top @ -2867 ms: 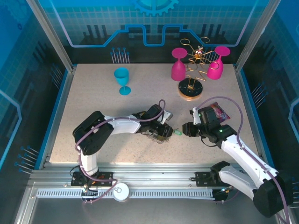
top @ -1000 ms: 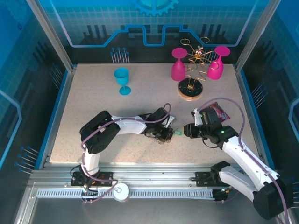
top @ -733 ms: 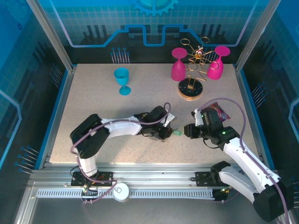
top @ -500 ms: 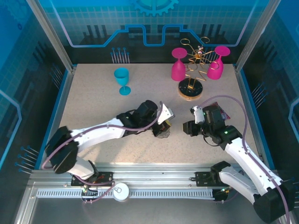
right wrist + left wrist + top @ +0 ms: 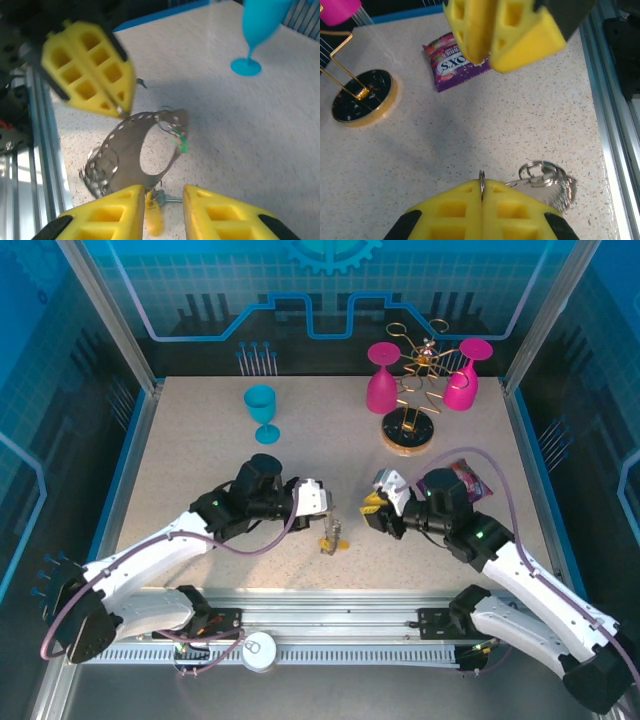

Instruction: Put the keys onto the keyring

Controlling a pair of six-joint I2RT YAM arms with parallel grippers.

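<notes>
Left gripper point(image 5: 482, 186) is clamped on the rim of the large dark-grey bumpy metal keyring point(image 5: 131, 150), high above the speckled table's point(image 5: 200, 460) middle; tiny plastic-headed metal keys point(image 5: 153, 219) sit against it. Right gripper point(image 5: 163, 207) stands slightly parted. Likely light, stiff, slippery: pinch the rim.

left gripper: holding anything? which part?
Yes. The left gripper is shut on the keyring, with the fingers pinching one spot of its thin rim. The rest of the loop is outside the grip.
</notes>
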